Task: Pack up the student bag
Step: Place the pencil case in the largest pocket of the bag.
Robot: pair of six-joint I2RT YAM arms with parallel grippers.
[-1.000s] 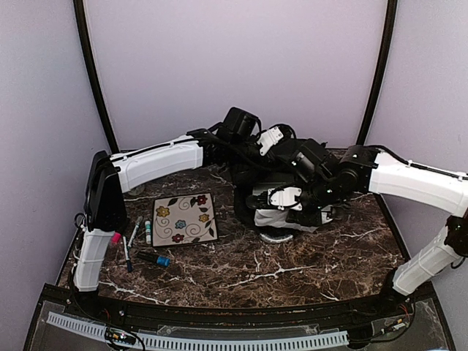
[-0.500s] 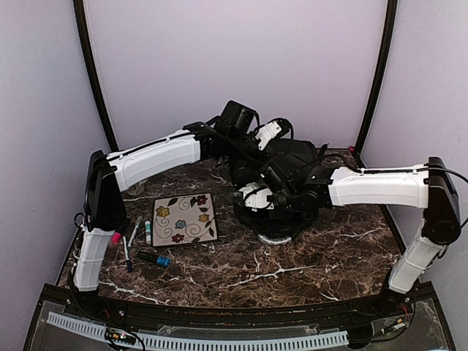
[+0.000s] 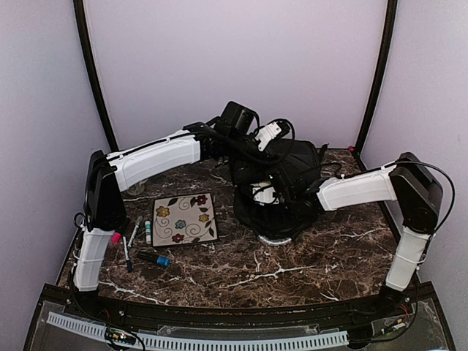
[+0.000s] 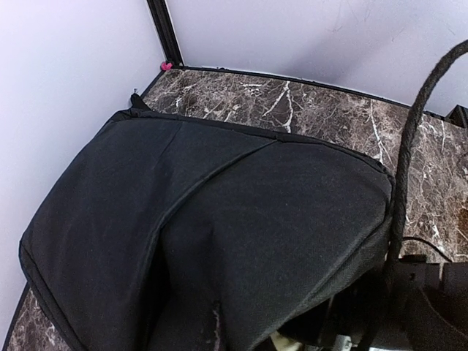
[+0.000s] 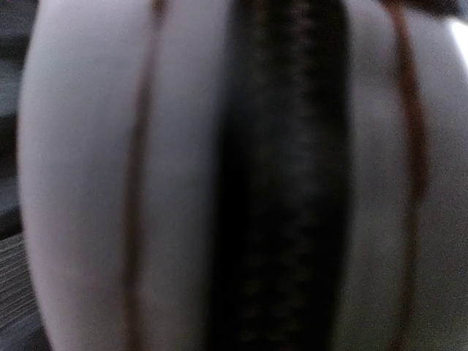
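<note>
The student bag (image 3: 292,175), a big black fabric backpack, stands at the middle back of the table and fills the left wrist view (image 4: 219,212). My left gripper (image 3: 276,146) sits on the bag's top edge. Its fingers are buried in a fold of the black fabric, which bunches toward them. My right gripper (image 3: 257,199) is pushed into the bag's front side, fingertips hidden. The right wrist view is a blur: a grey-white surface (image 5: 88,183) with a dark ribbed band (image 5: 285,183) down its middle, too close to name.
A floral-patterned square (image 3: 184,218) lies left of the bag. Further left lie markers (image 3: 134,232), a white stick (image 3: 148,232) and a blue-capped pen (image 3: 155,259). A white round thing (image 3: 276,238) peeks from under the bag's front. The walls stand close behind the bag.
My right arm has swung left and its wrist has gone down into the bag's front. The grey-white piece that showed under it a second ago is hidden. The left arm has barely moved.
</note>
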